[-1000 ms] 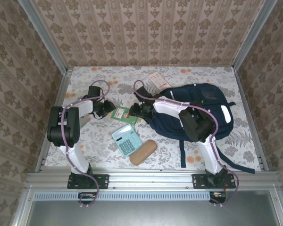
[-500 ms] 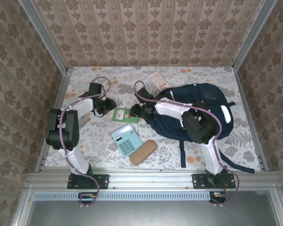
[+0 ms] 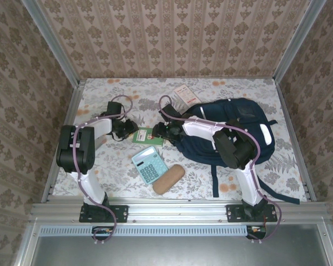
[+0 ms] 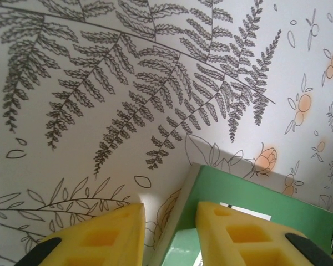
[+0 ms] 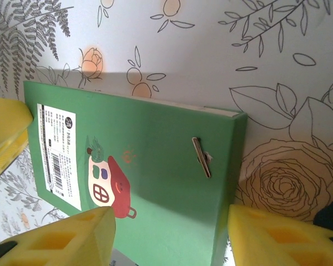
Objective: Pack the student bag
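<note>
Pickup of the green notebook (image 3: 146, 135), mid-frame beside the backpack (image 3: 233, 111), seems underway: left claw (image 4: 169, 208) narrow at its edge, right claw (image 5: 171, 213) wide over it, wanting a firm pinch next.

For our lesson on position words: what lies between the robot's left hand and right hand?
A green book lies between the left hand and the right hand, as the top view shows.

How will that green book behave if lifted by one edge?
The green book looks thin and flat, so probably light. Its cover seems smooth, possibly slippery. Lying flush on the table, its edge may be hard to catch.
</note>
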